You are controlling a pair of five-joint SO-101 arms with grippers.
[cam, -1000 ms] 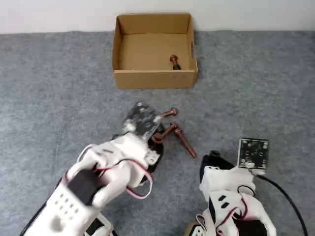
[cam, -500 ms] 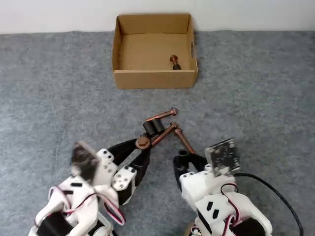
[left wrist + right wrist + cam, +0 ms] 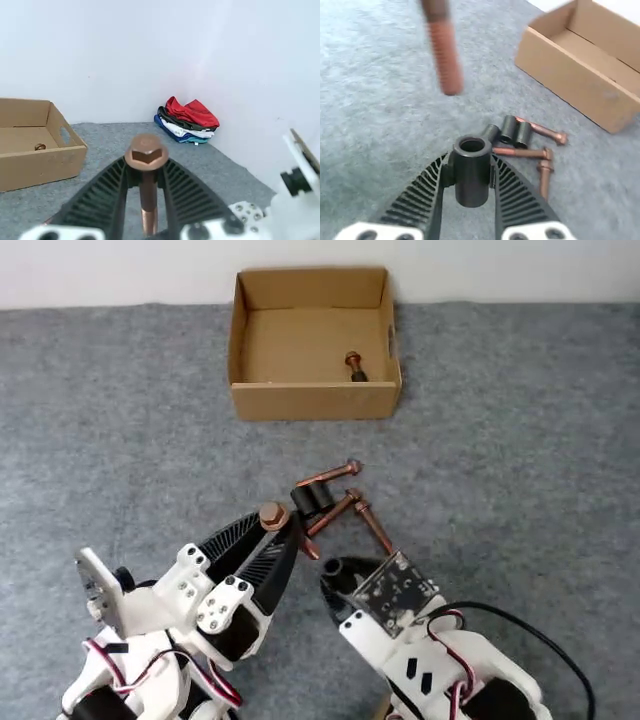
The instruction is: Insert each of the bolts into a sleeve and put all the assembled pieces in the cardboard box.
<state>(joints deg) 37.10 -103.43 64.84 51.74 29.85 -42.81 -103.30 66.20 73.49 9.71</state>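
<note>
1. The left gripper is clamped on a copper bolt. Its ribbed fingers squeeze the shaft just under the hex head, and the bolt stands upright, head on top.
2. The right gripper is closed around a black sleeve, held upright with its open bore facing up.
3. The right wrist view catches what the left wrist view can't: the bolt's threaded end hangs above the sleeve's mouth, off to one side and apart from it, not yet in.
4. From the high view, both grippers sit side by side, well short of the cardboard box. The bolt head is a touch nearer the box than the sleeve.
5. Right on the line between the grippers and the box lies the spare stock. The right wrist view counts three loose sleeves touching in a row, while from high they read as one dark clump.
6. Three loose bolts lie among and just beside those sleeves, on the grey carpet.
7. Inside the box, one assembled piece rests by the corner next to the side wall with the hand-hole.
8. The left wrist view alone adds a pile of clothes against the white wall, well apart from the box.
</note>
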